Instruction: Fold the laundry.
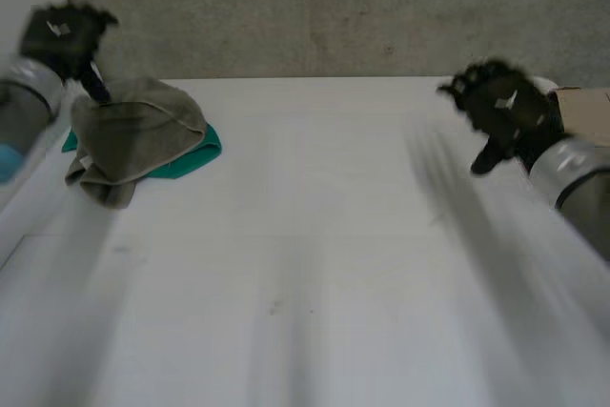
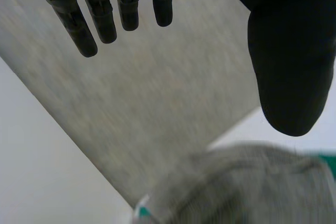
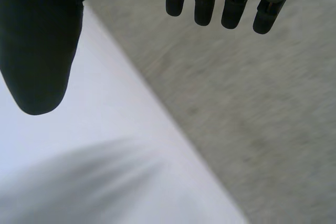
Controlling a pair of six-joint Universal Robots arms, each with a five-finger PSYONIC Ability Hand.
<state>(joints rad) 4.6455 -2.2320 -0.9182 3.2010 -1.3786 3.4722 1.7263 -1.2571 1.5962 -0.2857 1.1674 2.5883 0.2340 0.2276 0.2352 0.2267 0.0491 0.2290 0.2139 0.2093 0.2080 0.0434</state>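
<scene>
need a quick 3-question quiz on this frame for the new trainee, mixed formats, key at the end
1. True or false: the right hand has straight fingers and holds nothing.
2. Multiple choice: what lies under the grey cloth on the table? A) a green cloth B) a red towel C) a sheet of paper
3. Short answer: which hand is nearer the grey cloth?

Key: 1 true. 2 A. 3 the left hand, raised by the cloth's far edge, fingers straight.
</scene>
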